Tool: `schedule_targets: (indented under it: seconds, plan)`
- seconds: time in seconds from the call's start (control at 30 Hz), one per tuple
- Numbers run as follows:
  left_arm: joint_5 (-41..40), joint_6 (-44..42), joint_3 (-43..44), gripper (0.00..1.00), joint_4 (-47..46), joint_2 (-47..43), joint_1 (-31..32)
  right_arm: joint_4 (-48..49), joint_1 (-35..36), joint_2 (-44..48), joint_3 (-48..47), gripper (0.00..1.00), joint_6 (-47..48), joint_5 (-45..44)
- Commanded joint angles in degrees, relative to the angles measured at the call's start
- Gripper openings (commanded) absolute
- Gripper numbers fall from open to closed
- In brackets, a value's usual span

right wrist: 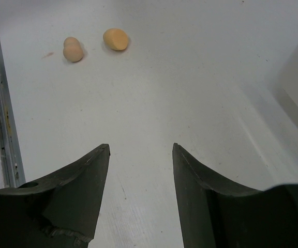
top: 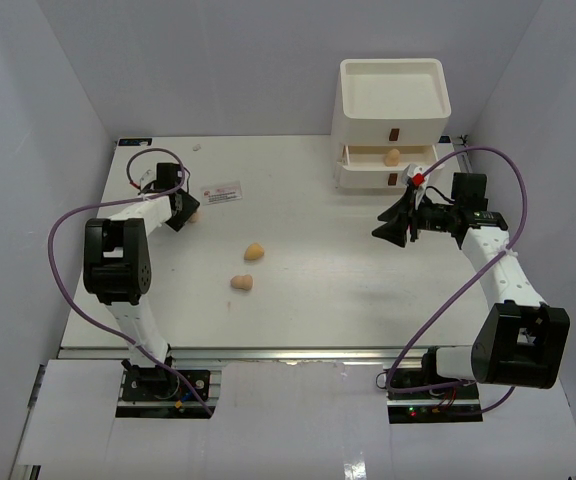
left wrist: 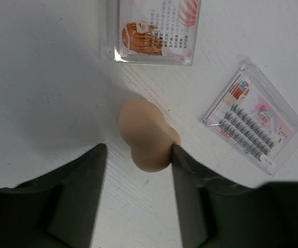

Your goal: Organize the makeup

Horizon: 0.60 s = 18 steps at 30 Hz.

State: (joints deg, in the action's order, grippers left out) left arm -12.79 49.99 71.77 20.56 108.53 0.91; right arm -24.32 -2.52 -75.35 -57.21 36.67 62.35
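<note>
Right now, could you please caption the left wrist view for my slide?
Open left gripper straddles a sponge; two clear packets lie just beyond it.

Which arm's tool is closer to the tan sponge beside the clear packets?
Left. The left tool has the sponge between its open fingers; the right tool hangs across the table, near the drawer unit.
</note>
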Motion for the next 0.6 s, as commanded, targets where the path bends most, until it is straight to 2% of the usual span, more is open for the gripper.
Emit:
schedule_targets:
  seconds: [0.0, 0.13, 0.2, 0.23, 0.47, 0.57]
  plan:
    - [1.87, -0.60, 1.13, 0.56, -0.29, 0.44, -0.24, -0.21, -0.72, 0.29, 0.56, 0.58, 0.91, 2.38]
    - [2.77, -0.87, 0.88, 0.41, -1.28, 0.38, -0.29, -0.21, -1.14, 0.38, 0.61, 0.58, 0.86, 2.52]
    - [3.46, -1.32, -0.23, 0.26, -2.03, -0.42, -0.29, -0.21, -1.36, 0.47, 0.61, 0.58, 0.86, 2.60]
    - [3.91, -1.45, -0.82, 0.22, -2.61, -0.94, -0.29, -0.21, -1.42, 0.47, 0.61, 0.58, 0.86, 2.60]
    - [9.61, -3.75, -4.03, 0.06, -6.19, -4.86, -0.29, -0.29, -1.80, 0.56, 0.61, 0.58, 0.94, 2.69]
    - [17.03, -5.06, -5.68, 0.00, -8.76, -7.89, -0.28, -0.29, -2.17, 0.75, 0.70, 0.58, 0.94, 2.69]
